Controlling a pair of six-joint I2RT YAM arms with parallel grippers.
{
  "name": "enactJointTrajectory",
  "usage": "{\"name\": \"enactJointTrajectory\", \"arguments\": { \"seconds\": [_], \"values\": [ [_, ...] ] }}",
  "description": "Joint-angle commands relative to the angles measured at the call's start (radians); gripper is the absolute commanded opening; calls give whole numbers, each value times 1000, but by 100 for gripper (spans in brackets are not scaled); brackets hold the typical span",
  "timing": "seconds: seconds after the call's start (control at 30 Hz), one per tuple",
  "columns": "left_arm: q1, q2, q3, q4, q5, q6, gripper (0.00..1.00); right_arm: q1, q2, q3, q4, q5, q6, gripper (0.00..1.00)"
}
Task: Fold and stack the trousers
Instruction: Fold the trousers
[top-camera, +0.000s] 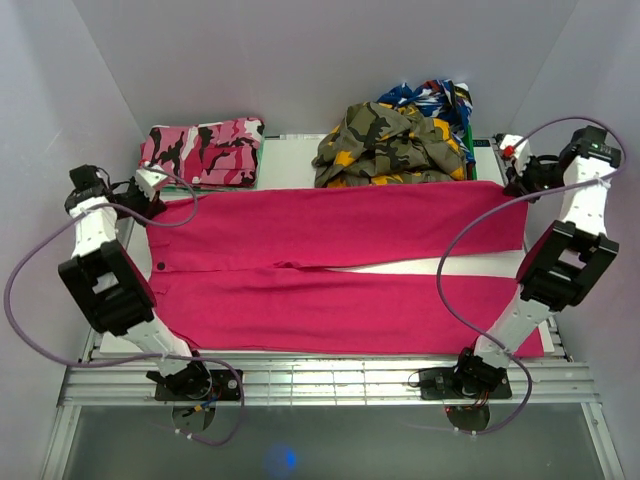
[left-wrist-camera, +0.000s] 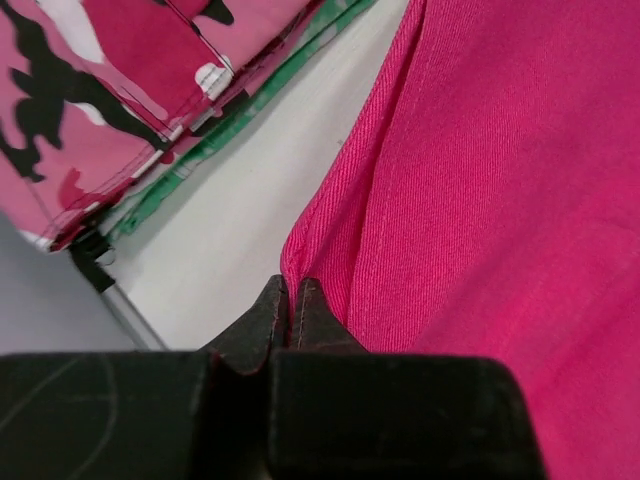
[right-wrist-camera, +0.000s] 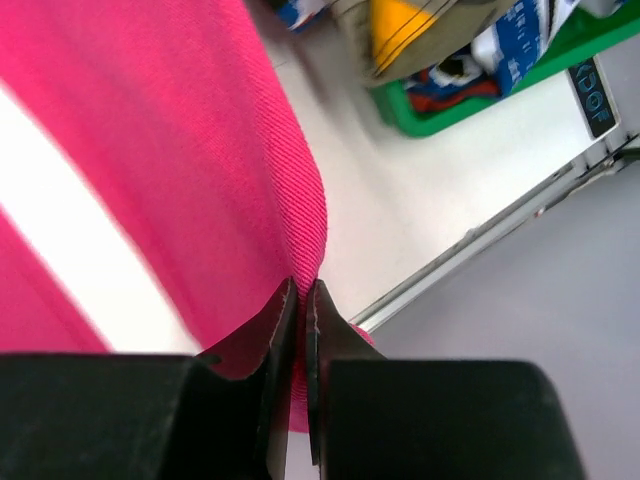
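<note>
The bright magenta trousers (top-camera: 330, 265) are stretched across the table, far edge held up in the air, waist at the left, two legs running right with a white gap between them. My left gripper (top-camera: 152, 195) is shut on the far waist corner; the left wrist view shows the fabric edge (left-wrist-camera: 330, 250) pinched between the jaws (left-wrist-camera: 292, 300). My right gripper (top-camera: 510, 180) is shut on the far leg's hem corner; the right wrist view shows the cloth (right-wrist-camera: 200, 150) clamped at the tips (right-wrist-camera: 302, 300).
A folded pink-black-white camouflage pair (top-camera: 205, 150) lies at the back left, over a green edge (left-wrist-camera: 240, 110). An olive-yellow camouflage garment (top-camera: 390, 145) and blue-patterned clothes fill a green bin (right-wrist-camera: 470, 95) at the back right. The table's metal edge (right-wrist-camera: 500, 235) runs near my right gripper.
</note>
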Motion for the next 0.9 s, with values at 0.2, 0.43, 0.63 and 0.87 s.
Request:
{"name": "enactJointTrajectory", "arguments": {
  "seconds": [0.2,0.43,0.63,0.87],
  "values": [
    [219,-427,-390,-157,134,361,0,-220,-364,-540,-106,112,-511,8],
    [277,-429,-684,-184,-138,485,0,-310,-441,-910,28,320,-632,8],
    [248,-290,-789,83,-288,297,0,-278,-364,-1005,234,356,-483,8],
    [159,34,-544,198,-460,-177,0,-150,-200,-859,348,328,-216,8]
  ]
}}
